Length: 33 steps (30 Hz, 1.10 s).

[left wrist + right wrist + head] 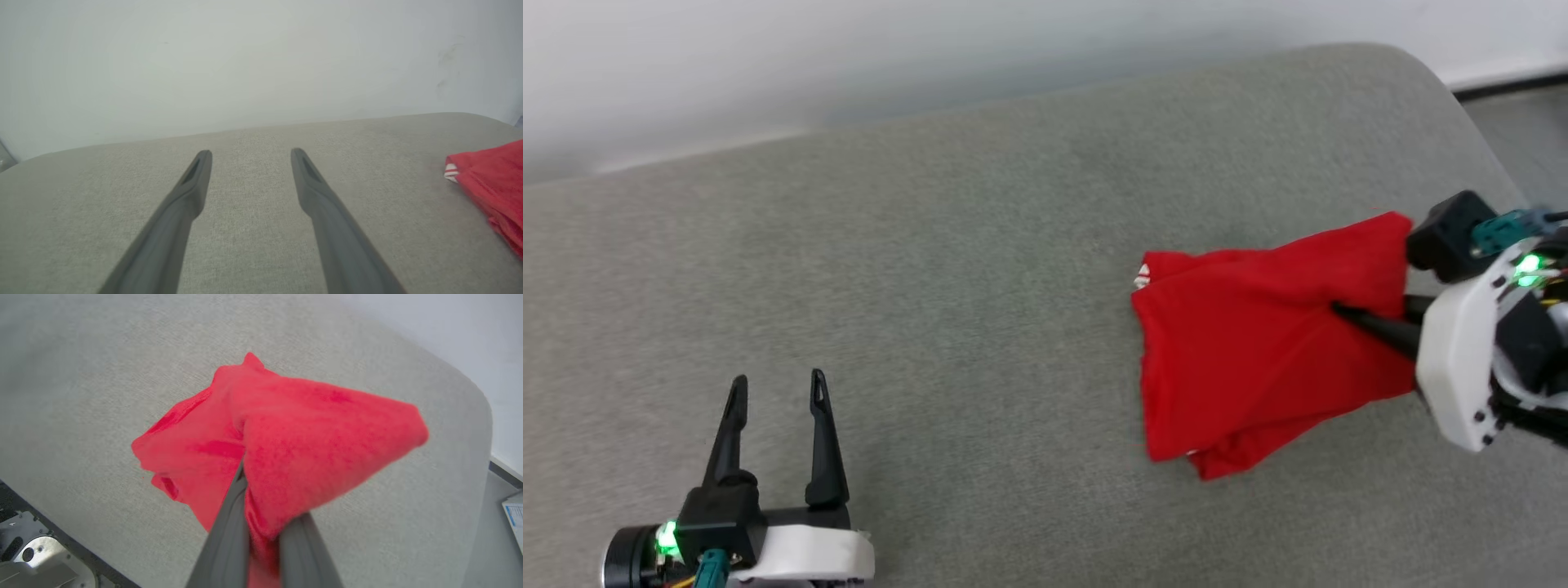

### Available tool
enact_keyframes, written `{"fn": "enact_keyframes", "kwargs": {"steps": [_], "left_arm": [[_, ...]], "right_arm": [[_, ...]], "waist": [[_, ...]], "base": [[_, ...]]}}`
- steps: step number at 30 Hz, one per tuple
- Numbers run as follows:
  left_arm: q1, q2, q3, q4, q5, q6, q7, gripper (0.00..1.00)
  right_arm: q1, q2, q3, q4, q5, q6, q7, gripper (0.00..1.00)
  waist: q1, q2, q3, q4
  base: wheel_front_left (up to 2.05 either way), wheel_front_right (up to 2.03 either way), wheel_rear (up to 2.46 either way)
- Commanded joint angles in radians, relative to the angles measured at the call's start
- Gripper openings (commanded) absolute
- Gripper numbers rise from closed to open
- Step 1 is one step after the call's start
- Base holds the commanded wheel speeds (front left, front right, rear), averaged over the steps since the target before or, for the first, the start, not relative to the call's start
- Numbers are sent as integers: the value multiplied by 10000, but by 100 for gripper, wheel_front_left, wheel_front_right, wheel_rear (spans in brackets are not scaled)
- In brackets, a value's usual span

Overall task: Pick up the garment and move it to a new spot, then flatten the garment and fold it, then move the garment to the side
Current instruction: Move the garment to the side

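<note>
The garment [1250, 343] is a red shirt bunched up at the right side of the grey padded table [931, 269], with a bit of red-and-white striped trim [1143, 276] at its left edge. My right gripper [1339, 310] reaches in from the right and is shut on its red cloth, which hangs in folds around the fingers. In the right wrist view the garment [286, 441] is pinched between the two grey fingers [229, 535] and lifted off the surface. My left gripper [778, 390] stands open over bare table at the lower left, far from the garment [494, 183].
The table's rounded far edge [1421, 65] meets a pale wall. Floor shows beyond the right end [1527, 139]. In the right wrist view the robot's base [28, 559] sits below the table's near edge, and a white paper [515, 514] lies on the floor.
</note>
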Motion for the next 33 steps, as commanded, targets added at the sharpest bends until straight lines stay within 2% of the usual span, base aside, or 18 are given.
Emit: {"fn": "enact_keyframes", "kwargs": {"steps": [1,5,14,23,27,28,29,33], "left_arm": [[-137,8,7,-2,30,-41,-19,100],[-440,132,44,-194,215,-133,-21,100],[-1108,482,-16,-697,444,-260,-21,100],[-1434,716,-15,-1137,477,-212,-21,100],[-1476,747,-54,-1118,467,-158,-21,100],[-1454,736,-68,-1077,451,-140,-21,100],[-1426,711,-81,-1039,426,-127,-21,100],[-1280,594,-215,-853,360,-89,-21,100]], "right_arm": [[-238,-25,-54,79,-52,-7,-80,0],[-527,-493,-272,922,-541,-12,-390,0],[-1686,-836,-590,3919,-1698,-11,-1076,0],[-2507,-264,-1714,6803,-2203,-11,-1979,0],[-2537,351,-2125,7816,-2447,-11,-2422,0],[-2563,495,-2195,8033,-2618,-11,-2584,84],[-2630,593,-2338,8291,-2743,-11,-2746,100],[-2993,774,-2895,9149,-3791,-9,-4110,100]], "waist": [[0,-1,490,-456],[0,-1,1101,-711],[0,-1,2560,-683],[0,-1,3479,-590],[0,-1,3464,-577],[0,-1,3384,-570],[0,-1,3290,-555],[0,-1,2749,-380]], "base": [[0,0,0],[0,0,0],[0,0,0],[0,0,0],[0,0,0],[0,0,0],[0,0,0],[0,0,0]]}}
